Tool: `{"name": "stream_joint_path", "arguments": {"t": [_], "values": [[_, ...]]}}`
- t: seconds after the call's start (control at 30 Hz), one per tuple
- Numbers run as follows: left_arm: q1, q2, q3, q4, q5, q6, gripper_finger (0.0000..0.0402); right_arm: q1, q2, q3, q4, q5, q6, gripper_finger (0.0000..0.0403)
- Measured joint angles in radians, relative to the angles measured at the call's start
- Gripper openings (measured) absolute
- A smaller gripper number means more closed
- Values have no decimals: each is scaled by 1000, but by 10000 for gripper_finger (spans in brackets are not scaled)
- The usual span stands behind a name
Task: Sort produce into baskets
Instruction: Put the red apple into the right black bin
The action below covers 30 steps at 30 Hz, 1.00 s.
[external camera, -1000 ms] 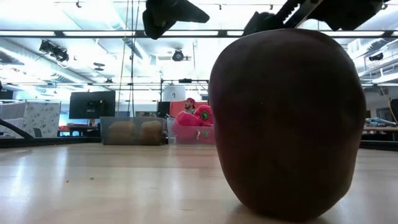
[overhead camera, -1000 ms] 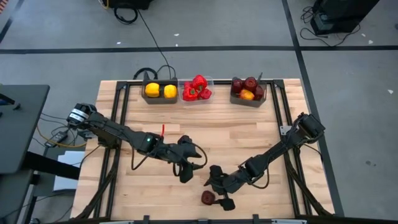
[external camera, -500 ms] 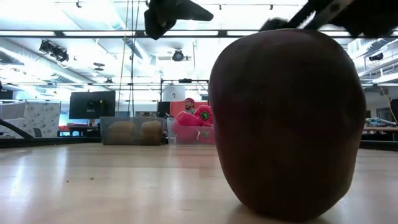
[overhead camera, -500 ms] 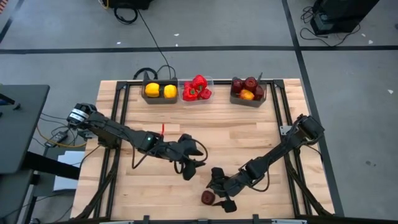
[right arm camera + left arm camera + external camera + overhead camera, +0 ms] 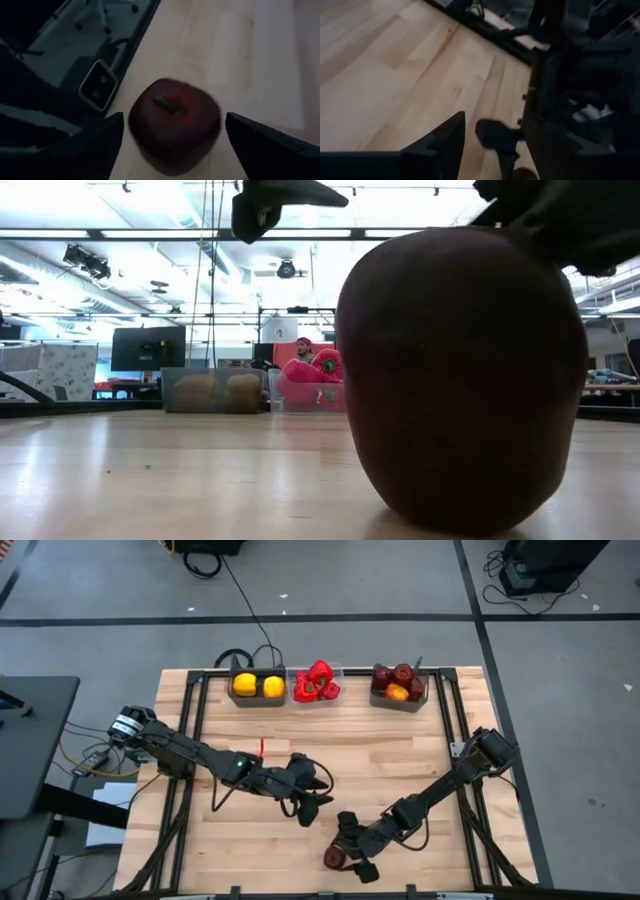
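One dark red apple stands on its underside on the wooden table near the near edge, stem up; it also shows as the apple and the apple. My right gripper is open, one finger on each side of the apple and close to it, with thin gaps showing. My left gripper hangs open above the table's middle, holding nothing. At the far edge stand three baskets: a grey one with yellow peppers, a clear one with red peppers, and a grey one with dark red fruit.
My right gripper's finger shows close in front of my left gripper. A black frame runs along the table's sides. Bare wood lies between the arms and the baskets. A small red mark sits left of centre.
My right gripper has sunk toward the near edge, bringing its fingers down on either side of the apple, which has stayed put. My left gripper has rolled about its own axis without leaving its place.
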Motion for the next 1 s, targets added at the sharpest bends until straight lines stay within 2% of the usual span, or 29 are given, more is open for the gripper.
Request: {"name": "stream_joint_path", "arguments": {"t": [0.17,0.4,0.67,0.83,1.0], "values": [[9,0,0,27,32,-54,204,1,0,0,-6,-29,-45,318],[56,0,0,76,56,-64,204,-17,-1,0,-17,-33,-67,291],[105,0,0,58,70,-63,204,-40,-15,1,-49,-40,-2,220],[138,0,0,-26,71,-44,204,-50,-38,-1,-70,-61,41,212],[173,1,0,-74,80,-42,204,-67,-114,0,-204,-6,36,211]]}}
